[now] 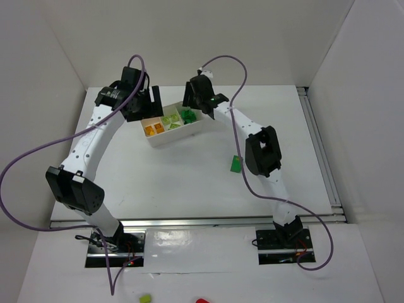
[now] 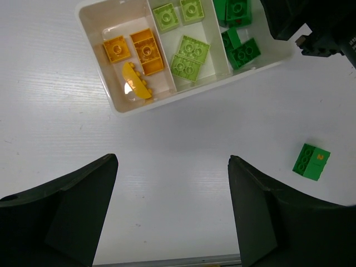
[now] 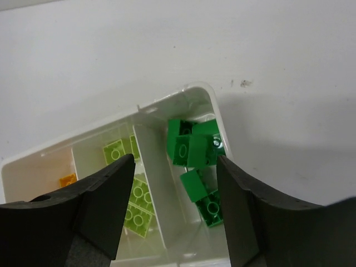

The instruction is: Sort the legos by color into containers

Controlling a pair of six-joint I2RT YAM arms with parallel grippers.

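Right tool [image 3: 175, 167] spread, empty, above dark green legos [image 3: 192, 150] in the white tray's [image 2: 97, 25] end compartment. Left tool [image 2: 172, 161] spread, empty, over the worktop [image 2: 55, 111] near the tray. Lime legos [image 2: 189, 55] in the middle compartment, orange legos [image 2: 146, 51] at the other end. One loose green lego [image 2: 311, 161] on the worktop, well apart.

Bright even overhead light, soft shadows, sharp focus, slight tray [image 2: 114, 103] glare

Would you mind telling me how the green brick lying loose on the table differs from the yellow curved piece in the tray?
The green brick is a dark green rectangular block; the yellow curved piece is arched. The green brick lies on the table, outside the tray; the yellow curved piece sits in the tray's end compartment beside orange bricks. Both are small lego pieces.
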